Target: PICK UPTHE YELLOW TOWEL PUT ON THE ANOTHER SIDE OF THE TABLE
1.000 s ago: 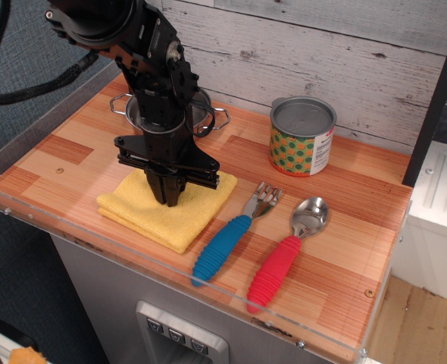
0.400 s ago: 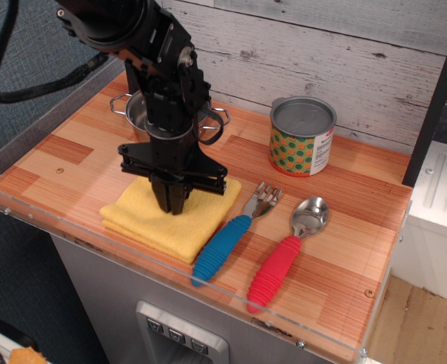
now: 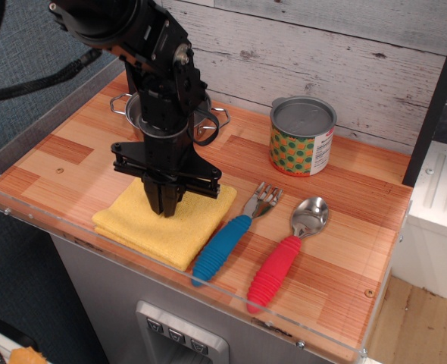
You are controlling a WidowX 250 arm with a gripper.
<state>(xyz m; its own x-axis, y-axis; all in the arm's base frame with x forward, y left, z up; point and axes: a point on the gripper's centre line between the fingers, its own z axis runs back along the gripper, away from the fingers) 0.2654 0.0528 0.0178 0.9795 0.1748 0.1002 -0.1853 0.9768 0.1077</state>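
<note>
The yellow towel (image 3: 187, 231) lies folded at the front left of the striped wood table (image 3: 352, 220), its front edge close to the clear acrylic rim (image 3: 34, 214). My black gripper (image 3: 165, 206) points straight down onto the towel's middle. Its fingers are pressed together and look pinched on the cloth. The towel still rests flat on the table. The part of the towel under the gripper is hidden.
A steel pot (image 3: 135, 114) stands behind the gripper, mostly hidden by the arm. A patterned can (image 3: 301, 138) stands at the back. A blue-handled fork (image 3: 225, 246) lies right beside the towel, with a red-handled spoon (image 3: 278, 264) to its right.
The gripper has shifted slightly left and forward. The towel has slid with it toward the front left edge.
</note>
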